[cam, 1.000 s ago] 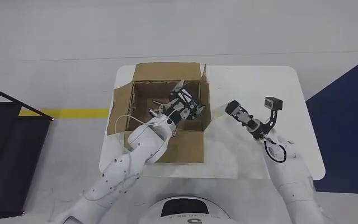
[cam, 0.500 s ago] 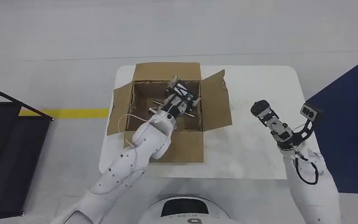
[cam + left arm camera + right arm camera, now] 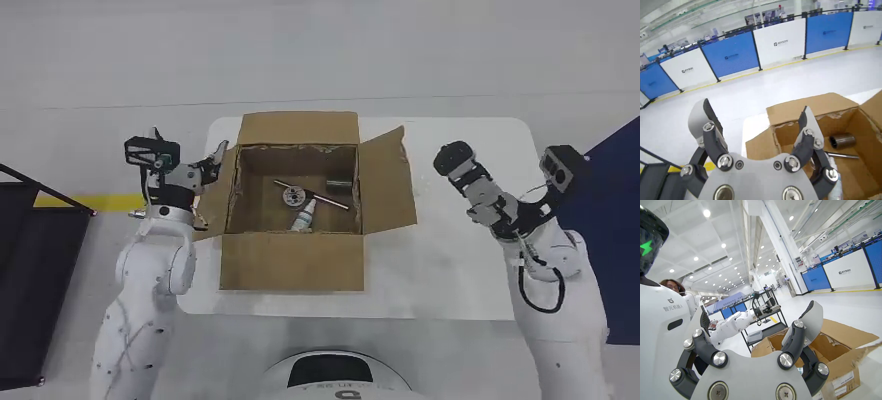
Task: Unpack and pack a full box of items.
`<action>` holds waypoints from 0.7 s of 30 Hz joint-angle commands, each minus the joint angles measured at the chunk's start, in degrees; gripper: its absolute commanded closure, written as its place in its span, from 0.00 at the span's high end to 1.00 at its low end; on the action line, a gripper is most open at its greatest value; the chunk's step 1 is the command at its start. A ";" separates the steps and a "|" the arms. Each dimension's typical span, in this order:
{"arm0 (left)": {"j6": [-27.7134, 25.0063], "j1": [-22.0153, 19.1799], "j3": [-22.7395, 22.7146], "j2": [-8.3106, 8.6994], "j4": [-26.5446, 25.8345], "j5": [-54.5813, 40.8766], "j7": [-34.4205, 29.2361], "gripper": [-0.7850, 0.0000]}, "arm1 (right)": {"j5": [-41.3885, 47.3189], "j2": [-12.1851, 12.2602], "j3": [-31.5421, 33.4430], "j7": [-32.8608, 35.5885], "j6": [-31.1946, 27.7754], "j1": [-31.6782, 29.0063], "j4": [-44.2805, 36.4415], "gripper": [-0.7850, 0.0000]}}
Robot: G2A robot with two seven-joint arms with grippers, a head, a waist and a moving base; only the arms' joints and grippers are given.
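White table on a pale shop floor, from above. The cardboard box sits mid-table with its flaps folded out. Lying on its floor are a thin metal rod, a round flanged metal part touching it, a small white bottle just beside that, and a dark metal sleeve near the far wall. The left gripper hangs outside the box by the left flap. The right gripper is over bare table, apart from the right flap. Can't really judge either one's jaws from up here.

Left wrist cam is way clearer. The left gripper has its jaws spread wide with nothing between them, and neither finger touches the cardboard. Past them is the box, with the sleeve lying on its side and the rod just beside it. Blue and white barrier panels run along the back.

Right wrist cam, same deal. The right gripper has its jaws wide apart and is holding nothing. The box is beyond it, and the left gripper is farther off in front of a black shelf rack.
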 commanded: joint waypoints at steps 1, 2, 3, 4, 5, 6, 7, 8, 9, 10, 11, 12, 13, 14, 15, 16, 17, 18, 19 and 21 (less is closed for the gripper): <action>-0.32 1.76 -3.81 0.11 2.21 -3.34 1.57 1.00 | -5.95 -0.46 -3.53 -1.53 1.93 3.63 1.96 1.00; -0.55 2.24 -4.67 0.14 2.64 -4.11 2.06 1.00 | -7.74 -0.65 -4.50 -2.40 2.98 4.65 2.32 1.00; -0.73 3.20 -6.57 0.18 4.40 -5.97 2.82 1.00 | -11.00 -1.05 -7.08 -3.78 5.12 6.64 3.02 1.00; -1.26 3.53 -7.70 0.22 5.64 -7.20 3.45 1.00 | -13.21 -1.33 -8.59 -5.14 6.42 8.03 3.81 1.00; -1.45 3.69 -8.44 0.24 6.83 -7.83 3.73 1.00 | -15.18 -1.51 -9.50 -5.90 7.51 8.96 4.34 1.00; -1.87 3.73 -9.44 0.29 8.70 -8.57 4.33 1.00 | -18.33 -1.87 -11.46 -7.55 9.18 10.46 4.94 1.00; -2.16 3.68 -9.90 0.30 9.91 -9.20 4.62 1.00 | -19.95 -2.11 -12.88 -8.56 10.16 11.34 5.33 1.00; -2.31 3.63 -10.22 0.30 10.81 -9.82 4.72 1.00 | -20.75 -2.24 -13.85 -8.84 10.88 11.86 5.59 1.00; -2.60 3.46 -10.77 0.30 12.15 -10.60 5.04 1.00 | -20.85 -2.41 -15.65 -8.66 11.80 12.73 5.88 1.00; -2.86 3.34 -11.08 0.31 12.94 -11.12 5.31 1.00 | -20.85 -2.41 -15.65 -8.66 11.80 12.73 5.88 1.00; -3.07 3.37 -11.27 0.30 13.35 -11.63 5.44 1.00 | -20.85 -2.41 -15.65 -8.66 11.80 12.73 5.88 1.00; -3.39 3.50 -11.72 0.30 13.91 -12.34 5.75 1.00 | -20.85 -2.41 -15.65 -8.66 11.80 12.73 5.88 1.00; -3.63 3.54 -12.08 0.31 14.46 -12.82 5.92 1.00 | -20.85 -2.41 -15.65 -8.66 11.80 12.73 5.88 1.00; -3.93 3.51 -12.25 0.32 14.74 -13.10 6.02 1.00 | -20.85 -2.41 -15.65 -8.66 11.80 12.73 5.88 1.00; -4.08 3.50 -12.35 0.32 14.92 -13.26 6.05 1.00 | -20.85 -2.41 -15.65 -8.66 11.80 12.73 5.88 1.00; -4.08 3.50 -12.35 0.32 14.92 -13.26 6.05 1.00 | -20.85 -2.41 -15.65 -8.66 11.80 12.73 5.88 1.00; -4.08 3.50 -12.35 0.32 14.92 -13.26 6.05 1.00 | -20.85 -2.41 -15.65 -8.66 11.80 12.73 5.88 1.00; -4.08 3.50 -12.35 0.32 14.92 -13.26 6.05 1.00 | -20.85 -2.41 -15.65 -8.66 11.80 12.73 5.88 1.00; -4.08 3.50 -12.35 0.32 14.92 -13.26 6.05 1.00 | -21.13 -2.41 -15.94 -8.28 12.05 12.72 5.80 1.00; -4.08 3.50 -12.35 0.32 14.92 -13.26 6.05 1.00 | -24.29 -2.62 -20.57 -2.41 16.96 16.11 6.00 1.00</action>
